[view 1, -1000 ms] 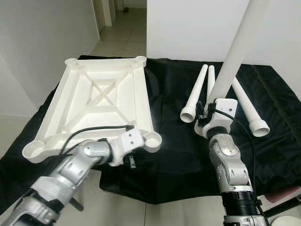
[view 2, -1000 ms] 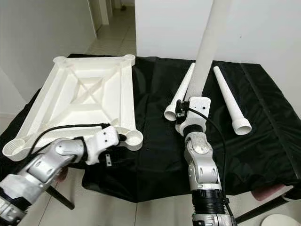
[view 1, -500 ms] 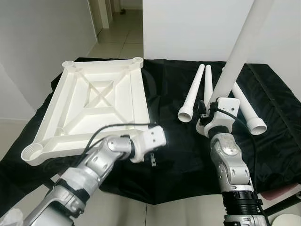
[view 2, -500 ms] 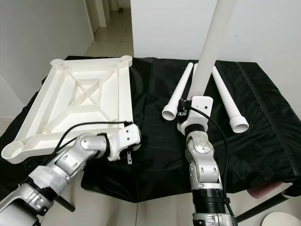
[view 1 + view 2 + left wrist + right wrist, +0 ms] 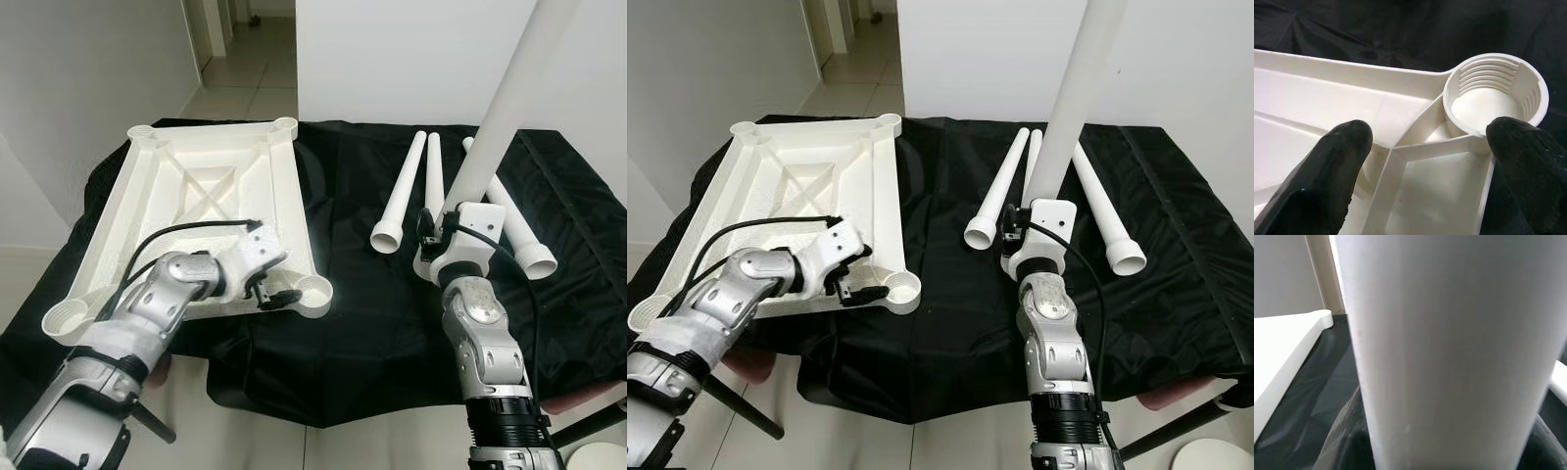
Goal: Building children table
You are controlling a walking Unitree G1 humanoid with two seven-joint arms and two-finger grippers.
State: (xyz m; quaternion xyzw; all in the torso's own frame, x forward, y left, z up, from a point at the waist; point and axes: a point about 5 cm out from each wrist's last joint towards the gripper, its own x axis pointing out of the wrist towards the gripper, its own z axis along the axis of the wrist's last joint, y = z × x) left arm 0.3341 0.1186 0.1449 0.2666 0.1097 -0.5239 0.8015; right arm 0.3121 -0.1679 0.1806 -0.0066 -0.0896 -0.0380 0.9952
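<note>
Left claw [image 5: 271, 291] now over tabletop [image 5: 186, 211]

A white moulded plastic tabletop [image 5: 196, 211], smooth with a slight sheen, lies at centre left; its corner socket [image 5: 1495, 95] is ribbed with screw threads. The white table legs [image 5: 402, 196] at upper right look like smooth matt plastic. Beneath them lies black cloth [image 5: 372, 323], creased and faintly glossy.
</note>
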